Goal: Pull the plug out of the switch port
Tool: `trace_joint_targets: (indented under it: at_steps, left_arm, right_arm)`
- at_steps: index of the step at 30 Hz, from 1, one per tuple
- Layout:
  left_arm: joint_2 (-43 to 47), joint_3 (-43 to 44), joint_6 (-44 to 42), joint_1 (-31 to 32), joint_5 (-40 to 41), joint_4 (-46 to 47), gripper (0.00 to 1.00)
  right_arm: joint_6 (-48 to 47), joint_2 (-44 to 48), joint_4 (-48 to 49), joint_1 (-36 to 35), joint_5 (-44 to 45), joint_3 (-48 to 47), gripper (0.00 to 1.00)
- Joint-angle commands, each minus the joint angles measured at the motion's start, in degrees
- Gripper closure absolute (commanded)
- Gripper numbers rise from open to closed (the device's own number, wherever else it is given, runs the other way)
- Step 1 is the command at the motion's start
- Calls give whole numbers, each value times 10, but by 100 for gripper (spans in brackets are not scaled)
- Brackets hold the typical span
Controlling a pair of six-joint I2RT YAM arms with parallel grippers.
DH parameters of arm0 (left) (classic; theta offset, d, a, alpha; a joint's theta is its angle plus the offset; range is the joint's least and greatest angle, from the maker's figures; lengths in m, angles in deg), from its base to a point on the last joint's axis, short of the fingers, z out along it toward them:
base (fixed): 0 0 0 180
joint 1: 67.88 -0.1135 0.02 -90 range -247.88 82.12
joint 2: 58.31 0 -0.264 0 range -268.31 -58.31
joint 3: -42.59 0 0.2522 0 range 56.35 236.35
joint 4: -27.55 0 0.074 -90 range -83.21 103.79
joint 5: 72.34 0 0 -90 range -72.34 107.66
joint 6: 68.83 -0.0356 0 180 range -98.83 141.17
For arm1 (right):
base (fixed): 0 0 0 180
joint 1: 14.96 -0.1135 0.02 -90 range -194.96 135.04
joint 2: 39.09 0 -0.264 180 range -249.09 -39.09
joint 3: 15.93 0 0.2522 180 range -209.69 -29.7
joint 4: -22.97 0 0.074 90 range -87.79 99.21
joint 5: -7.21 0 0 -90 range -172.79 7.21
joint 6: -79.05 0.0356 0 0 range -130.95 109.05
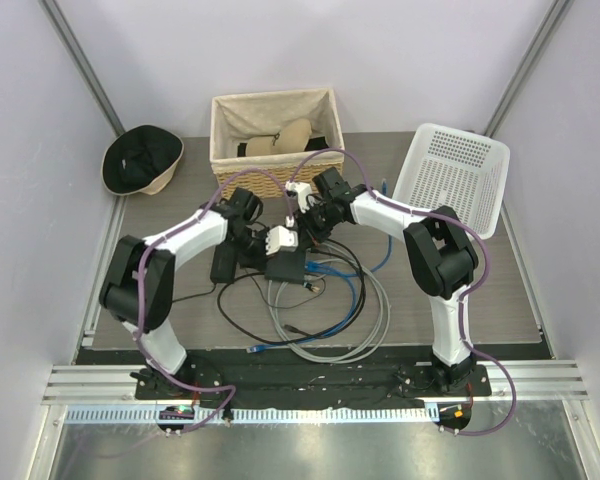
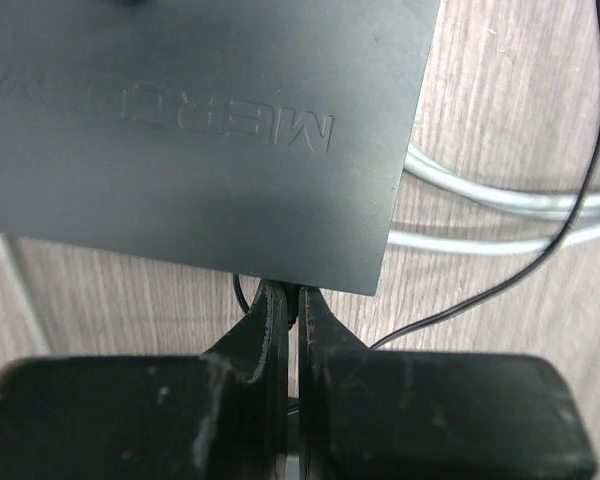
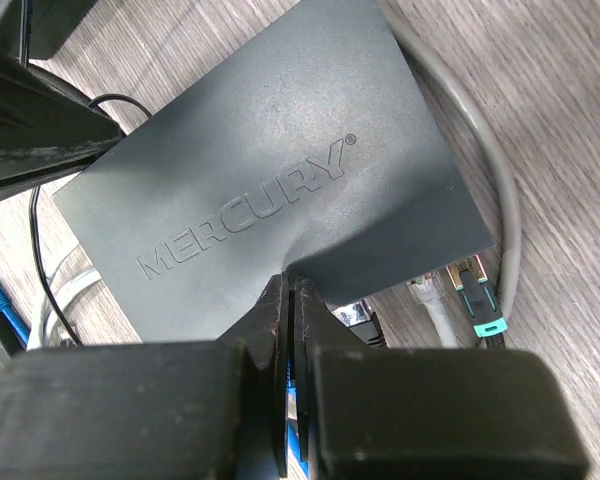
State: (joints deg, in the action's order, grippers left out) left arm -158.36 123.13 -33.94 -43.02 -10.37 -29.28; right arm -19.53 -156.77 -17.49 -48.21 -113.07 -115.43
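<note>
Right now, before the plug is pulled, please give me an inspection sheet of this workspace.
Surface: wood-grain table, flat.
Job's things: Mercury switch; plugs at its port edge.
Clutter: power brick, wicker basket, white plastic basket, bucket hat.
Grippers: left gripper and right gripper shut, tips at the switch's edges.
Cables: gray cable, blue cable, thin black cord looped near the switch.
Surroundings: plain walls; nothing else seen.

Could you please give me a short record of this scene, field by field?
Switch: black MERCURY box, flat on the wood table
Left fingers: closed, at the edge above the lettering
Right fingers: closed, at the opposite edge, beside the plugs
Plugs: teal-tipped plug and grey-cable plug at that edge; seating unclear
Around: wicker basket, white plastic basket, black hat
</note>
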Motion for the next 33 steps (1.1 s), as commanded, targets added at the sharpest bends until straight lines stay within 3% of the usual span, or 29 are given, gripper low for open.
trace_joint_targets:
  at_steps: [1,4,5,8,17,23,27,31,33]
  left_arm:
    - [68,-86,2,17,17,139,100]
    - [43,-45,-35,16,18,79,100]
    - [21,16,-44,15,2,-5,100]
    - [-59,119,-38,13,-20,-132,100]
    - [-26,55,-47,13,-40,-119,100]
    - [27,-22,-66,19,19,-21,100]
    - [10,18,-39,19,8,-25,100]
    - [-53,103,4,19,-54,-149,100]
    - [-61,115,17,19,-70,-156,100]
  right_arm:
    - [-14,0,-35,-5,26,16,99]
    - [-21,0,-45,-5,24,14,99]
    - [-25,-2,-50,-5,24,10,99]
    - [-27,-5,-56,-4,25,5,99]
    - [-33,2,-55,-5,30,6,99]
    - [-39,11,-55,-5,37,18,99]
    - [-40,11,-55,-5,38,20,99]
    - [-39,9,-56,-4,36,17,99]
    - [-39,8,-56,-4,37,16,99]
